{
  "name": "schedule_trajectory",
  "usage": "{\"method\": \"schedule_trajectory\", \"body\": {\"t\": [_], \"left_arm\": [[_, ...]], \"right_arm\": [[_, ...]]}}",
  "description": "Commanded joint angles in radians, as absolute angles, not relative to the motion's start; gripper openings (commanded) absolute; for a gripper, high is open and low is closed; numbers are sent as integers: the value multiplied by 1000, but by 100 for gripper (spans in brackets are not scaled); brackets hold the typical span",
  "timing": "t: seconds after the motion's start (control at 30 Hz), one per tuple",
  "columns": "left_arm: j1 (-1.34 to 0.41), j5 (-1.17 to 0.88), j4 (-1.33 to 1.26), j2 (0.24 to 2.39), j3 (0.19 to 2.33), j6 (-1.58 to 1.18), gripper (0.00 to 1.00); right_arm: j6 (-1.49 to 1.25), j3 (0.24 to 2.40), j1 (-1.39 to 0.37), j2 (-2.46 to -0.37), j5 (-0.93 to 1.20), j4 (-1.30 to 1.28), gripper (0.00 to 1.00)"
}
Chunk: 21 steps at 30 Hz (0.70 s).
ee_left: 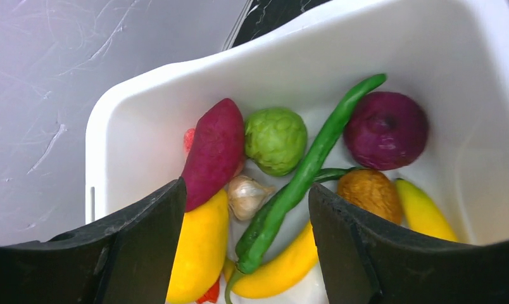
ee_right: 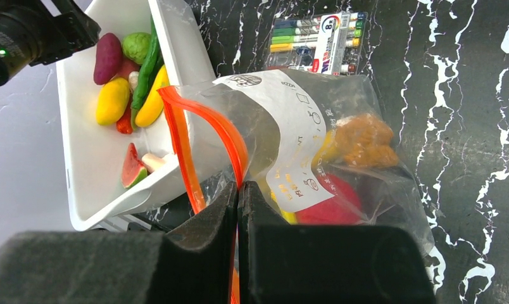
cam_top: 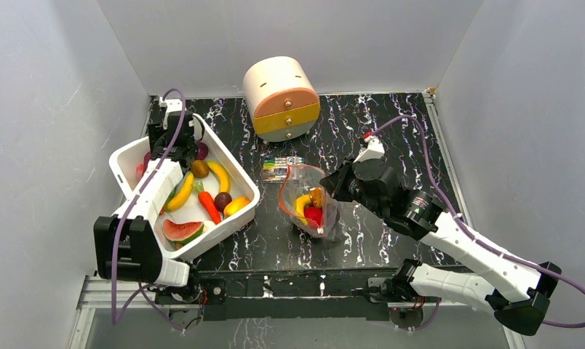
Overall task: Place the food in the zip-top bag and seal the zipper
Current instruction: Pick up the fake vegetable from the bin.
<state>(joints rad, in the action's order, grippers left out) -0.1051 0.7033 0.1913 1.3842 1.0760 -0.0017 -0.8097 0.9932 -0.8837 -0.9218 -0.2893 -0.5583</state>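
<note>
**Bag-filling in hand:** the left tool (ee_left: pixel 245 215) hangs open and empty over the white plastic bin (ee_left: pixel 144 107) of bright toy food (ee_left: pixel 276 139).

The right tool (ee_right: pixel 238 196) is pinched shut on the red-orange zipper strip (ee_right: pixel 178 136), holding the clear zip-top bag (ee_right: pixel 283 120) open on the black marbled surface (cam_top: pixel 377 138), 3 toys inside. The next move likely calls for closing on the long green pepper (ee_left: pixel 302 171). The flat pen pack (ee_right: pixel 315 41) reads "8"; the bag's print is illegible.

One zip-top bag (cam_top: pixel 295 182) — three food pieces (cam_top: pixel 313 214) inside; one white bin (ee_right: pixel 90 164); one pen pack (cam_top: pixel 281 166); one watermelon slice (cam_top: pixel 182 231); one carrot (cam_top: pixel 209 207).
</note>
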Motion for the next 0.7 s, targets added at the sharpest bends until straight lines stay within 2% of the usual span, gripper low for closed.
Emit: {"method": "schedule_trajectory", "body": {"t": [0.0, 0.17, 0.67], "left_arm": [[-48, 740, 99, 1443, 1071, 87, 67], [-16, 780, 66, 1521, 1070, 117, 65], [41, 809, -90, 1551, 958, 218, 62]], "right_arm": [[-799, 1052, -887, -907, -299, -526, 0], [-779, 1107, -888, -937, -300, -563, 0], [-787, 1134, -888, -958, -297, -573, 0]]}}
